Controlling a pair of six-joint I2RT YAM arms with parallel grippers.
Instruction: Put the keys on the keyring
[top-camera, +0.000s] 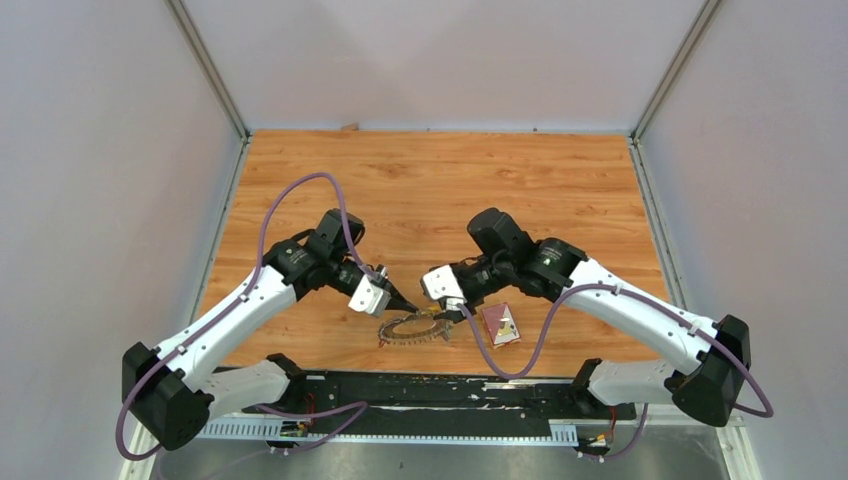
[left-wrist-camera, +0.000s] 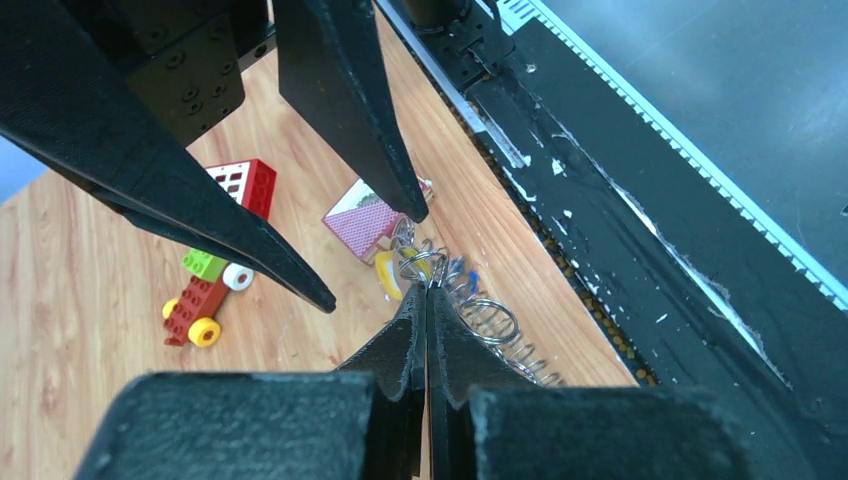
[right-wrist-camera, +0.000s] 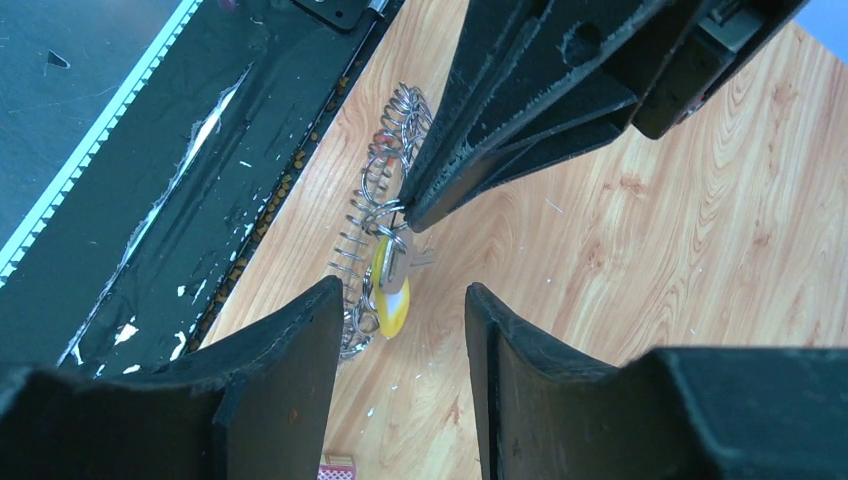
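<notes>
Keyring (top-camera: 412, 328) hangs from the left hand, well above the wooden tabletop (top-camera: 420, 180), close to the near edge and about midway between the two arms. It is a wire ring crowded with small silver rings. A yellow key (left-wrist-camera: 388, 275) is at the right part of it and touches a small ring there; if it is already threaded on, I cannot tell. The left hand (left-wrist-camera: 428, 300) is clenched, its two fingers pressed together with no gap. Its tip touches this small ring, with wire pinched between the tips. The right hand (right-wrist-camera: 400, 292) is released, its fingers standing apart. The yellow key shows in the gap just beyond their tips, and they do not touch it. The two hands point at each other over the keyring. A red patterned box (top-camera: 500, 322) lies just right of the keyring. Past it, in the left wrist view, stand a toy (left-wrist-camera: 195, 305) of red and green bricks with a yellow wheel, and a red block (left-wrist-camera: 245, 185) with white squares.
</notes>
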